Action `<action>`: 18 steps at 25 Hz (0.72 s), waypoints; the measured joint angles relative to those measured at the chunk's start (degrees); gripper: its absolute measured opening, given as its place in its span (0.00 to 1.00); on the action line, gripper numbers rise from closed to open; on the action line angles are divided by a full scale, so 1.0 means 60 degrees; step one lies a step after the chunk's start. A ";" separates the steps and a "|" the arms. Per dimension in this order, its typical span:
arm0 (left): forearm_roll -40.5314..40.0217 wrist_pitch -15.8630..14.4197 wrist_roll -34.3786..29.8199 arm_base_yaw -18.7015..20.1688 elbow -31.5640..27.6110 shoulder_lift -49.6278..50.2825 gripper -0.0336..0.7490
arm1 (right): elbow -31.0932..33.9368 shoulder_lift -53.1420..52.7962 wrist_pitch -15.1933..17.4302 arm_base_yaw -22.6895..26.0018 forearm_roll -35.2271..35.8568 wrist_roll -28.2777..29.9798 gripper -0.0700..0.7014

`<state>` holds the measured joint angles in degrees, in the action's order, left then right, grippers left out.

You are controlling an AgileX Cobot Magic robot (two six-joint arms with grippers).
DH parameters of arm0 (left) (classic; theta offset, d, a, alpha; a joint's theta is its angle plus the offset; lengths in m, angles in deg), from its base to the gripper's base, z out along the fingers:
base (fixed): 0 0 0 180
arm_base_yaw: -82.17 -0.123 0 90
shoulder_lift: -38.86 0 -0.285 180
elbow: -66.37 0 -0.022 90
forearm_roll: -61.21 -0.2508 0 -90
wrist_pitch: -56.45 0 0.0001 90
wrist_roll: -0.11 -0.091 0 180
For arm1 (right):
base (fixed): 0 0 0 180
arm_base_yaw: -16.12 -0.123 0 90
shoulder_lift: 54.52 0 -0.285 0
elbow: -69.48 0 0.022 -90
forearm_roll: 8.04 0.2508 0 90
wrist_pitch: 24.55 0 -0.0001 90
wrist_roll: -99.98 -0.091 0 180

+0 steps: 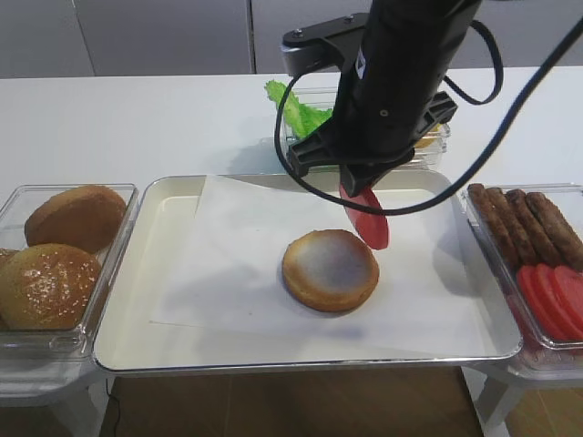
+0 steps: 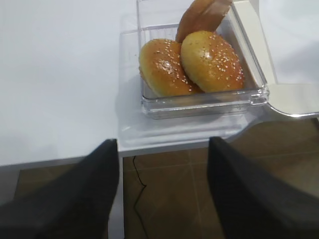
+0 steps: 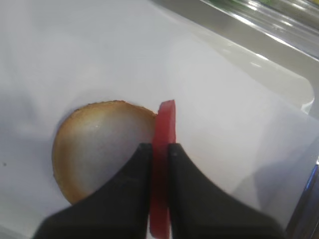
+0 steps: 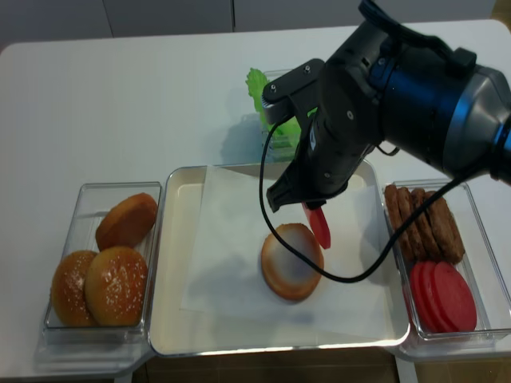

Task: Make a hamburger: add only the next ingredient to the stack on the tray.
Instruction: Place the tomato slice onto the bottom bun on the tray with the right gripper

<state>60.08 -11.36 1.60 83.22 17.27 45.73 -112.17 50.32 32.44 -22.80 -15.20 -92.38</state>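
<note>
The right gripper (image 3: 159, 149) is clamped on the tomato slice (image 1: 366, 217), which hangs on edge — flat faces vertical — just above the far-right rim of the bun base (image 1: 330, 269) on the tray (image 1: 173, 273). The bun's centre lies toward the near left, so the slice likely needs shifting and tipping flat. The left gripper (image 2: 162, 199) hovers open beside the sesame buns (image 2: 192, 62).

Right arm (image 4: 399, 88): bulky rounded housing, glossy black, greyer at the far link. 1 black cable (image 4: 275, 199) loops loose below the wrist, more black cable runs off the top. Right end effector (image 3: 159, 149): 2 matte black tapered fingers (image 3: 124, 184). Left end effector (image 2: 162, 191): 2 dark grey, flat-faced fingers (image 2: 75, 194), blurred.
</note>
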 joint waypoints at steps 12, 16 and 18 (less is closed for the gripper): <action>0.0000 0.0000 0.0000 0.0000 0.0000 0.0000 0.58 | 0.0000 0.0060 -0.0144 0.0000 0.0414 0.0537 0.19; 0.0000 0.0000 0.0000 0.0000 0.0000 0.0000 0.58 | -0.0019 0.0241 -0.0145 0.0000 0.0396 0.0689 0.19; 0.0000 0.0000 0.0000 0.0000 0.0000 0.0000 0.58 | -0.0031 0.0241 -0.0145 0.0000 0.0396 0.0692 0.19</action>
<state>60.08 -11.36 1.60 83.22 17.27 45.73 -112.36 51.76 31.58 -22.80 -12.82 -88.23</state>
